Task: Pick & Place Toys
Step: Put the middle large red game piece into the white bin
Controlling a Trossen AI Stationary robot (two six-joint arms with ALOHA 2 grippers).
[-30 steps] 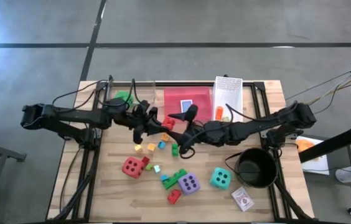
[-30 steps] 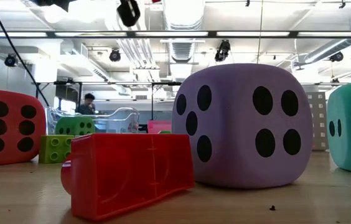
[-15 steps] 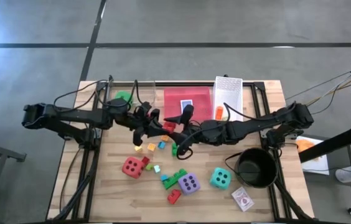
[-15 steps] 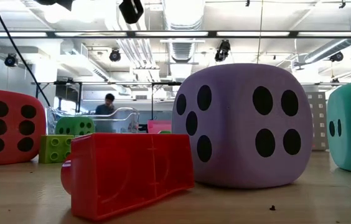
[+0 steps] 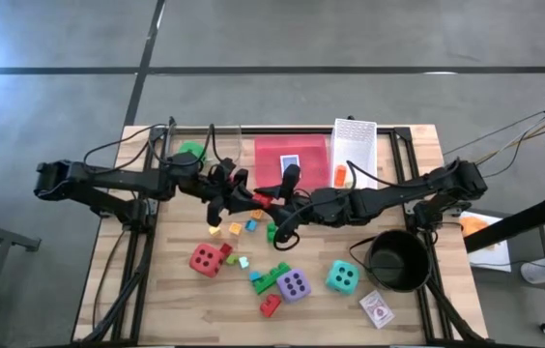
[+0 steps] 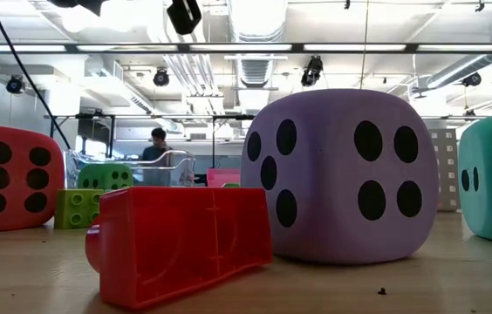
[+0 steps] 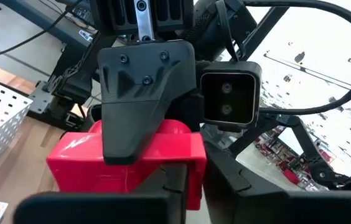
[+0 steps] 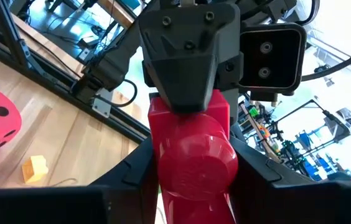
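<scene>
Both arms reach in over the middle of the tabletop and meet nose to nose, and the reason is a single red brick held up in the air between them, which reads as a handover from one arm to the other. The left claw has the brick clamped from its side, and in the right wrist view one of its fingers lies flat across the upper part of the brick. The right claw comes at it from the opposite end, and its own dark fingers press against both flanks of the brick's rounded end, so it too appears to be gripping it (two holds at once is how such a pass keeps the piece from dropping). My guess is that the brick goes this way because the white mesh basket and the black pot both stand on the right arm's half. The other toys wait below on the wood: the red die, purple die and teal die towards the near edge, the green die far left, small bricks scattered between them, and a card pack beside the pot.
</scene>
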